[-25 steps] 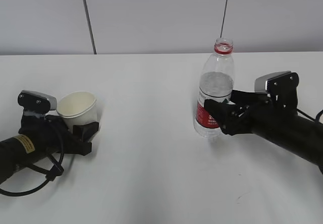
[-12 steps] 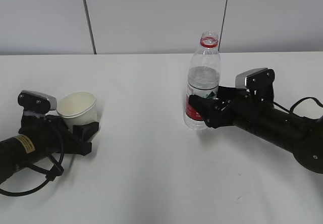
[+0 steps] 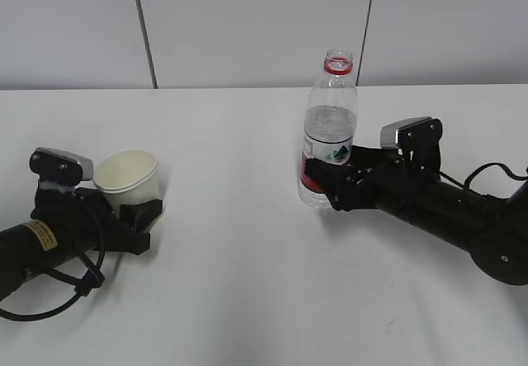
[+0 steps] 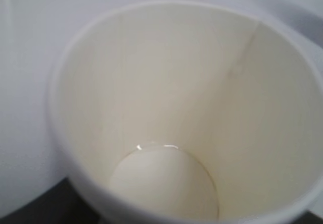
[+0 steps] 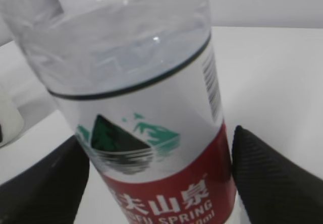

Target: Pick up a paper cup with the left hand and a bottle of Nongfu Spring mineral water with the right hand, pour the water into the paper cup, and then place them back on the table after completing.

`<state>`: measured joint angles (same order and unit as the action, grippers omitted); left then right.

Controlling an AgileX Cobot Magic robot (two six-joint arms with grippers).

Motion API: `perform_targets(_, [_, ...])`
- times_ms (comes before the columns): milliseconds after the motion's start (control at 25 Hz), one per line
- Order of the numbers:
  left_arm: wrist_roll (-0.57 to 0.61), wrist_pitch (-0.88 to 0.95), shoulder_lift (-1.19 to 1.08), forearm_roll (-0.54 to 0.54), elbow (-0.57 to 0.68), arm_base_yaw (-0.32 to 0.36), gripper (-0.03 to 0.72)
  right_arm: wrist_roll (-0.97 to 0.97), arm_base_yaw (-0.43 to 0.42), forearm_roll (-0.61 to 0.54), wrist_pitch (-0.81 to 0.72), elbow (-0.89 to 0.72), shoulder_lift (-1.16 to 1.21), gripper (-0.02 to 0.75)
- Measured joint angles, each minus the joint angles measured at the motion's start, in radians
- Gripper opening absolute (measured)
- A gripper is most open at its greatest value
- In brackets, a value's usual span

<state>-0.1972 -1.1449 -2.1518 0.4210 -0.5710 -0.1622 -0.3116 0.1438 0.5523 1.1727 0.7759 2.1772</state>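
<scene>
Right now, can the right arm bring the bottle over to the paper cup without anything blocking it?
Probably yes. The right end effector is open around the bottle, and only bare table lies between it and the paper cup.

Looks like a lab or test room, and a spare one. A plain white table (image 3: 247, 283) fills the scene, running out beyond both hands to a pale panelled wall (image 3: 247, 28) with thin dark seams. The left hand (image 3: 136, 213) (yellow sticker on its arm) and the right hand (image 3: 326, 186) are black robot arms lying low on the table, each with a grey camera module on top, loose black cable trailing behind the left one.
</scene>
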Motion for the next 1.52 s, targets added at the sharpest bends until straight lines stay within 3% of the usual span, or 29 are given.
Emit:
perform_targets(1160, [0.0, 0.0, 0.0, 0.005, 0.0, 0.0, 0.401, -0.004, 0.028, 0.02, -0.019, 0.111, 0.053, 0.659])
perform_targets(1520, [0.0, 0.0, 0.0, 0.008, 0.0, 0.0, 0.4, -0.004, 0.028, 0.011, -0.019, 0.111, 0.055, 0.522])
